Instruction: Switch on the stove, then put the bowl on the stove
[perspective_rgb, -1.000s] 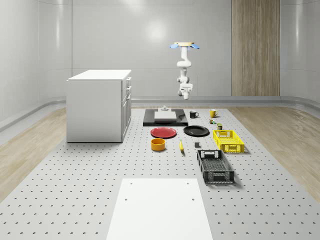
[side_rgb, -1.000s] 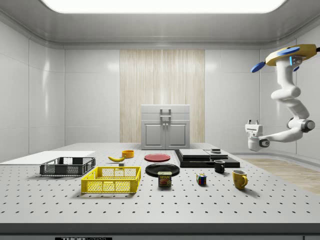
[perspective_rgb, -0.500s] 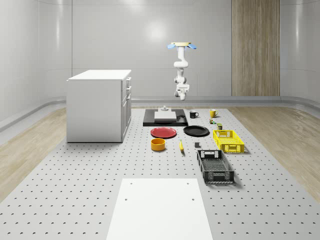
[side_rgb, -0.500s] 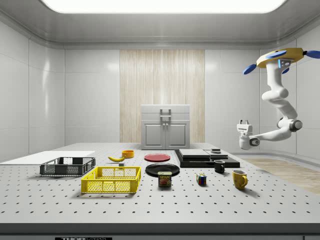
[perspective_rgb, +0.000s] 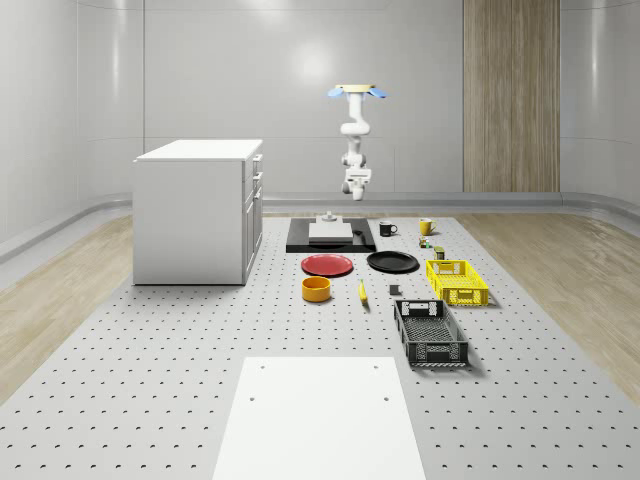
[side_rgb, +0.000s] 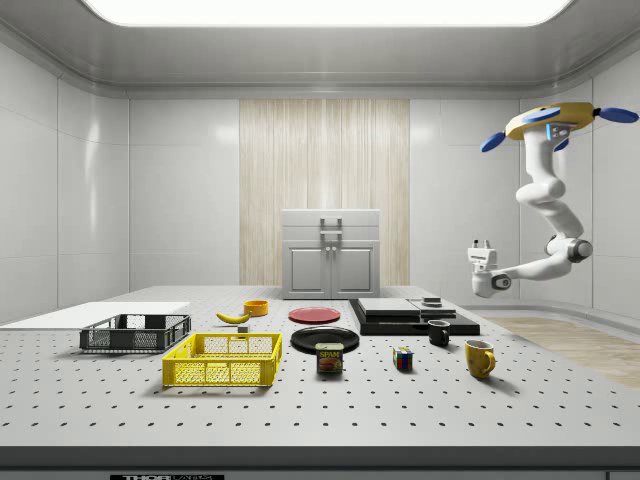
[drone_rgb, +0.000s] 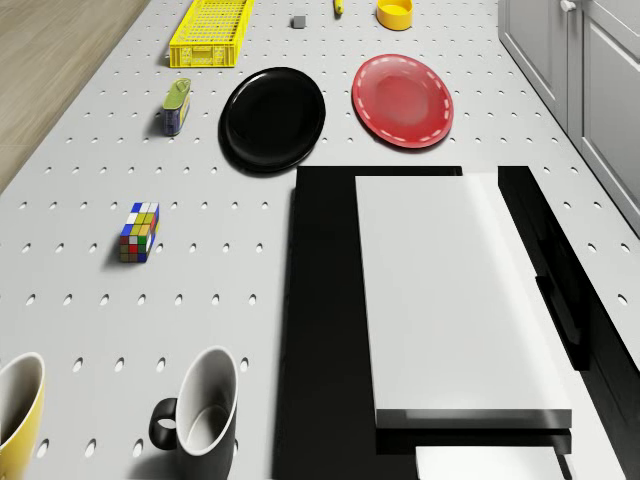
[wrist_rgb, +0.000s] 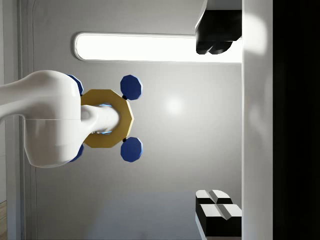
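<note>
1. Whole-scene view: the drone (perspective_rgb: 354, 91) hovers high beyond the far edge of the stove (perspective_rgb: 330, 235). The arm hangs straight below it, with the gripper (perspective_rgb: 354, 188) above the stove's far end. The bowl (perspective_rgb: 317, 289) sits on the table (perspective_rgb: 150, 400), nearer the camera than the red plate (perspective_rgb: 328, 265) and well apart from the stove
2. Side view: here the arm's bend is plain. It drops from the drone, folds at the elbow and reaches level toward the stove, with the gripper turned upward and its fingers (side_rgb: 476, 244) spread
3. Drone view: the stove's white top lies below, with a black mug (drone_rgb: 200, 415) and a yellow mug (drone_rgb: 18, 405) beside it and the bowl far off
4. Wrist view: the camera looks back at the drone's underside, between two fingers held wide apart
</note>
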